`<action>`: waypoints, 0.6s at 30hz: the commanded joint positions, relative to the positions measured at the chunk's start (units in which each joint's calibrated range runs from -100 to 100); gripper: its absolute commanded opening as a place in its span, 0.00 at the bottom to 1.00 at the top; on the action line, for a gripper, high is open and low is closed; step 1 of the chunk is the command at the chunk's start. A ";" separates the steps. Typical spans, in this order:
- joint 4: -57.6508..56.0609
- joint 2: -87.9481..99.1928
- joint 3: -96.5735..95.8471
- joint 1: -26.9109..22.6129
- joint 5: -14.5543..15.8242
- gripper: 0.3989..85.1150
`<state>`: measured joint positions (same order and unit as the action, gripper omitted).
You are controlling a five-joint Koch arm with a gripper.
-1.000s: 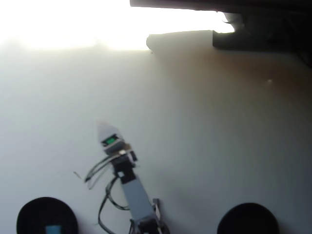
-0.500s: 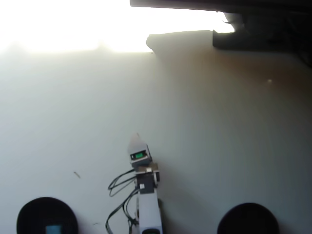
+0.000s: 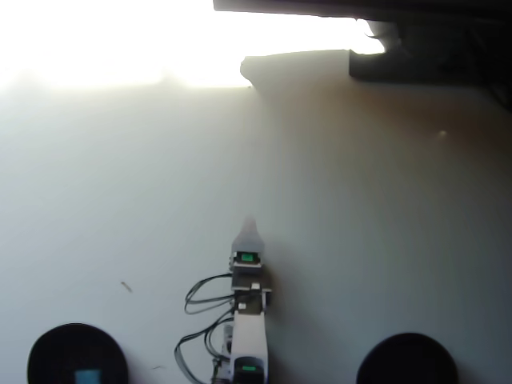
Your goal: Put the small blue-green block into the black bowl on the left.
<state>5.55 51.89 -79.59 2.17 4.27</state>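
Overhead view. The claw (image 3: 249,222) sits at lower centre of the white table (image 3: 360,240), pointing toward the top of the frame, with the arm (image 3: 246,336) running back from it to the bottom edge. Only a single pale tapered tip shows, the jaws lying one over the other from this angle, so whether they are spread or pressed together cannot be told; nothing is seen held in them. A green light glows on the housing just behind the tip. Dark cables (image 3: 204,308) loop out to the left of the arm. The black bowl (image 3: 48,356) stands at the bottom left corner, well apart from the claw, down and to its left. The small blue-green block (image 3: 88,375) lies inside that bowl, near its lower edge. A matching second black bowl (image 3: 406,360) stands at the bottom right, well apart from the claw on the opposite side.
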 commanded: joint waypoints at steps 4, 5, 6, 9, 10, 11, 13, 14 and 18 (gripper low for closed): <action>6.81 -0.31 -4.23 -1.07 0.00 0.56; 6.89 -0.31 -4.23 -1.03 0.00 0.56; 6.89 -0.31 -4.32 -0.88 0.00 0.56; 6.81 0.11 -5.53 -0.83 0.20 0.56; 6.81 0.54 -6.08 -0.83 0.20 0.56; 6.97 0.86 -6.45 -0.78 0.24 0.56; 7.78 0.86 -6.91 -0.78 0.24 0.56; 7.78 0.86 -6.91 -0.78 0.24 0.56; 7.78 0.76 -6.82 -0.93 0.15 0.58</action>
<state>13.45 52.65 -85.23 1.25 4.37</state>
